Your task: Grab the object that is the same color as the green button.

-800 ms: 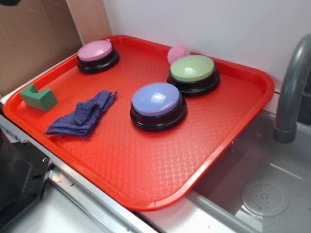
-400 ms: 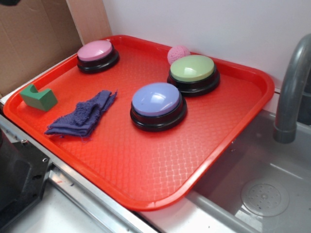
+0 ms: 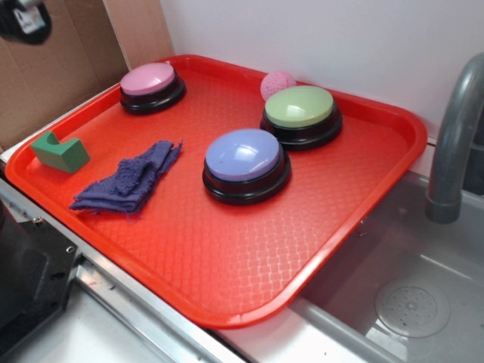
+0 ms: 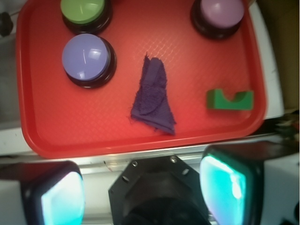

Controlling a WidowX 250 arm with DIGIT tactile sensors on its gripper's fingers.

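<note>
The small dark green block (image 3: 59, 152) with a curved notch sits at the left corner of the red tray (image 3: 249, 265); in the wrist view the block (image 4: 229, 99) lies at the tray's lower right. The pale green button (image 3: 300, 108) stands at the tray's back, and shows at the top left of the wrist view (image 4: 83, 10). My gripper (image 4: 143, 192) is open and empty, high above the tray's near edge; only a dark part of it (image 3: 24, 19) shows at the exterior view's top left corner.
A lavender-blue button (image 3: 246, 160), a pink button (image 3: 151, 82), a pink ball (image 3: 277, 84) and a crumpled purple cloth (image 3: 130, 180) are on the tray. A grey faucet (image 3: 454, 136) and sink (image 3: 408, 302) are at the right. The black robot base (image 3: 26, 280) is at the lower left.
A dark part of the gripper has come into view at the top left corner of the exterior view. Nothing on the tray has moved.
</note>
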